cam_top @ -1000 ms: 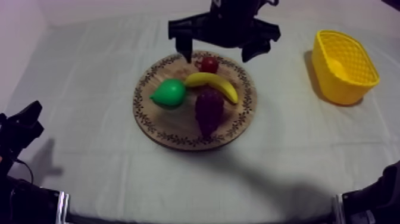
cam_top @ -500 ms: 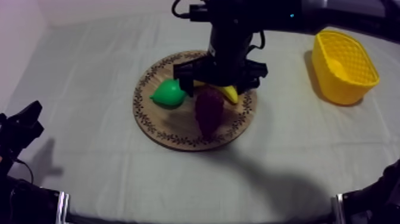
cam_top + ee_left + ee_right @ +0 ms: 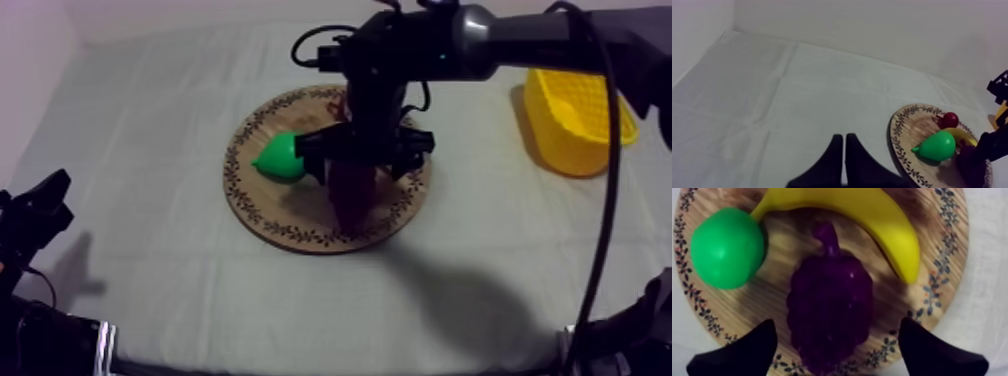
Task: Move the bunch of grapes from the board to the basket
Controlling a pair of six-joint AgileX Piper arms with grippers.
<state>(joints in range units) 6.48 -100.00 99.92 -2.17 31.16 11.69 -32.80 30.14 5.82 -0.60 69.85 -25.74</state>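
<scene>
The purple bunch of grapes (image 3: pixel 350 192) (image 3: pixel 829 308) lies on the round wooden board (image 3: pixel 290 228) (image 3: pixel 944 263), front of centre. My right gripper (image 3: pixel 364 162) (image 3: pixel 839 355) hangs open just above it, one black finger (image 3: pixel 747 353) on each side of the bunch, not touching it. The banana (image 3: pixel 872 218) curves behind the grapes and the green pear (image 3: pixel 282 157) (image 3: pixel 727 247) lies to their left. The yellow basket (image 3: pixel 578 120) stands at the right of the table. My left gripper (image 3: pixel 40 212) (image 3: pixel 843 152) rests shut at the table's left edge.
In the left wrist view the board (image 3: pixel 907 132) carries the pear (image 3: pixel 937 146), a small red fruit (image 3: pixel 950 119), the banana (image 3: pixel 963 135) and the grapes (image 3: pixel 970 161). The right arm (image 3: pixel 500 40) reaches across above the table beside the basket.
My right gripper has lowered almost straight down over the grapes, now covering the small red fruit and most of the banana in the top view. The left arm is still.
</scene>
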